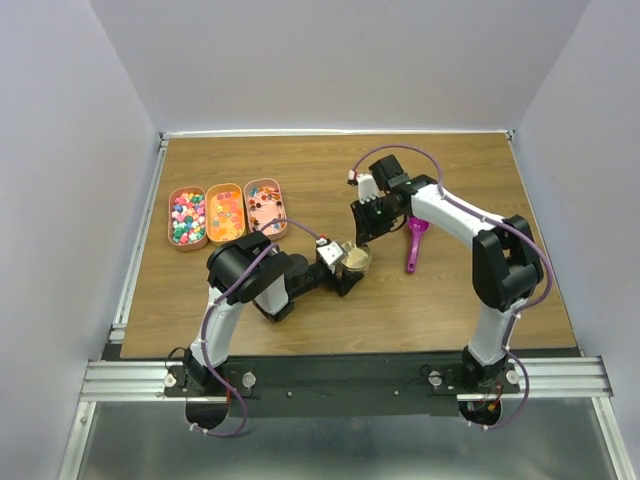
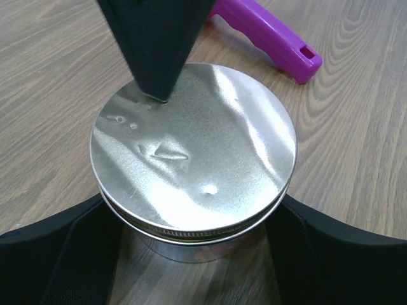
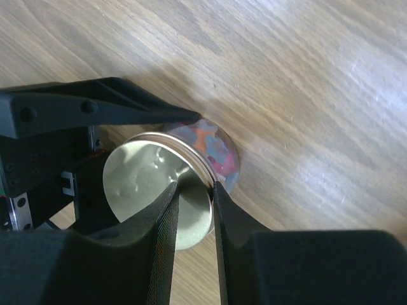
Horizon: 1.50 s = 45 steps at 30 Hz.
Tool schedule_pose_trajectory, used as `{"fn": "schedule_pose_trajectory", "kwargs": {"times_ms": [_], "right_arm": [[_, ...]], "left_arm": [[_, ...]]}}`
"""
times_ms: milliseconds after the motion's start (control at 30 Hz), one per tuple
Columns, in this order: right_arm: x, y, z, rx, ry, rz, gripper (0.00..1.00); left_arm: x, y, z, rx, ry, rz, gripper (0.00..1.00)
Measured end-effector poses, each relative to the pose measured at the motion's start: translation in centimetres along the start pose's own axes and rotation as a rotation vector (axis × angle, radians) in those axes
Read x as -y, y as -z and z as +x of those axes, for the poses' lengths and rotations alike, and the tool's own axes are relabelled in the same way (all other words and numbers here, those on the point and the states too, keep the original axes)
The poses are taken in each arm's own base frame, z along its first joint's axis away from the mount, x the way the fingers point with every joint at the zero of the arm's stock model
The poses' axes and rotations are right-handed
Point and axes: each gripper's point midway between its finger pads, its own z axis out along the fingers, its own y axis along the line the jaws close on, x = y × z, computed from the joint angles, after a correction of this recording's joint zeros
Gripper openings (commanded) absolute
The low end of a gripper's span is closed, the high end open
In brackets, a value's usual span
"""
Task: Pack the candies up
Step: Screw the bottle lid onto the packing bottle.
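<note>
Through right wrist view, candies [image 3: 213,147] inside lidded jar [image 3: 175,190], unseen overhead

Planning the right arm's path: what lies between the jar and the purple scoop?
Bare wood table only, seen from the top view, between jar and scoop.

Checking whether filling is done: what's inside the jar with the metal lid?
Through the jar wall, multicoloured candies show. The metal lid covers the top, so the fill level cannot be seen.
</note>
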Motion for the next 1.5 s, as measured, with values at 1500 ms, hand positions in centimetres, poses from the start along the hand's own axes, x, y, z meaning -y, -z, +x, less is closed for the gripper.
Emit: {"fn": "schedule_pose_trajectory", "kwargs": {"times_ms": [1500], "right_arm": [[0.6,0.5,0.2,-0.07,-0.087,0.008,0.36]], "left_arm": [[0.0,-0.1,-0.1,0.004,0.018,-0.004,0.73]]}}
